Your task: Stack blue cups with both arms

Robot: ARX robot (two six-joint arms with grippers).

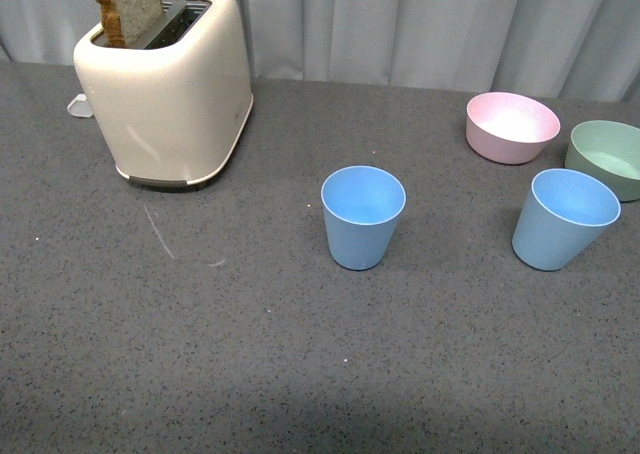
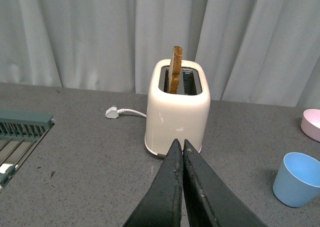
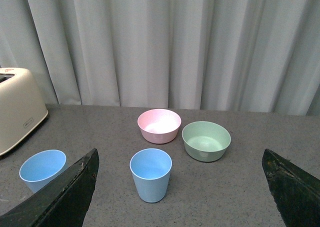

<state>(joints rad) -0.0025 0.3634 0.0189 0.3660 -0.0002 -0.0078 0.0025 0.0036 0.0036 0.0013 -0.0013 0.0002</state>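
**Two cups apart, one claw shut: where the stacking could slip**

The left claw has its fingers pressed together with nothing between them, and it points at the toaster, not at a cup. The middle cup stands off to that claw's right. If the claw goes in shut, it would likely push the cup over or slide it across the tabletop. A careless sweep toward the cup could also clip the toaster.

The right claw is spread wide and empty, and the outer cup shows between its fingers, a little ahead. That cup stands near the green bowl and the pink bowl. A finger opened this wide may well catch the green bowl on the way down. The cups look light and taper toward the base, so a pinch placed low could squeeze one upward and out. A bump on the rim would probably tip it.

The two cups stand upright and well apart, with their mouths up. If one is lowered into the other off-centre or tilted, its base may land on the rim and topple both.

Both claws hang above the tabletop, drawn back from the things and aimed forward. Neither arm shows in the front view.
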